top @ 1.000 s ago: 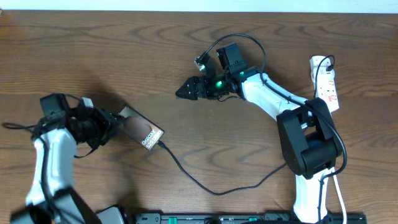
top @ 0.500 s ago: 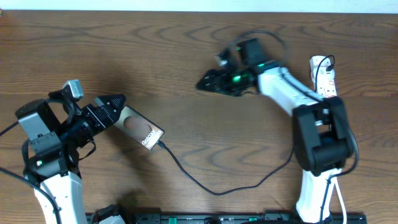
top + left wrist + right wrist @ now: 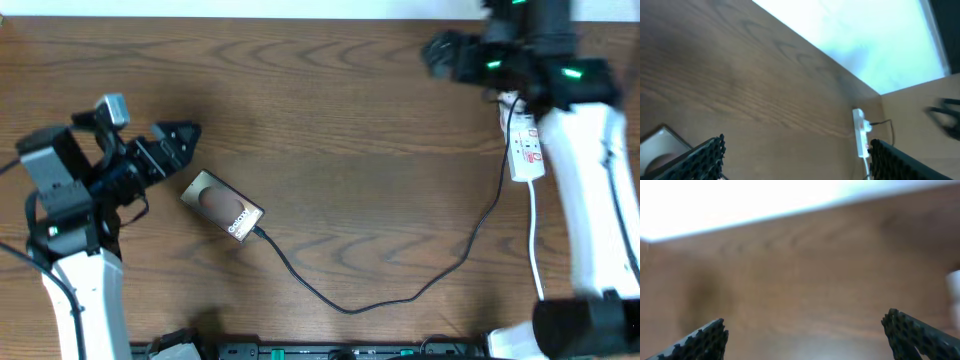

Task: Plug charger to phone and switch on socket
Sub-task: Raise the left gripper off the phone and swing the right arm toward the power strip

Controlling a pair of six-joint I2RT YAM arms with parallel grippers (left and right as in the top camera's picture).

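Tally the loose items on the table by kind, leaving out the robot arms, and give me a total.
phone: 1
charger cable: 1
power strip: 1
Total: 3

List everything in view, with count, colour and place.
phone: one, silver-grey, left of centre.
socket: one, white with red marks, far right, toward the back.
charger: one, thin black cable, from the phone's lower right end, looping along the front and up to the socket.
cord: one, white, from the socket toward the front edge.
bar: one, black, along the front edge.
table: one, brown wood, under everything.
left gripper: one, black, open and empty, just left of the phone.
right gripper: one, black, blurred, open and empty, at the back, left of the socket.
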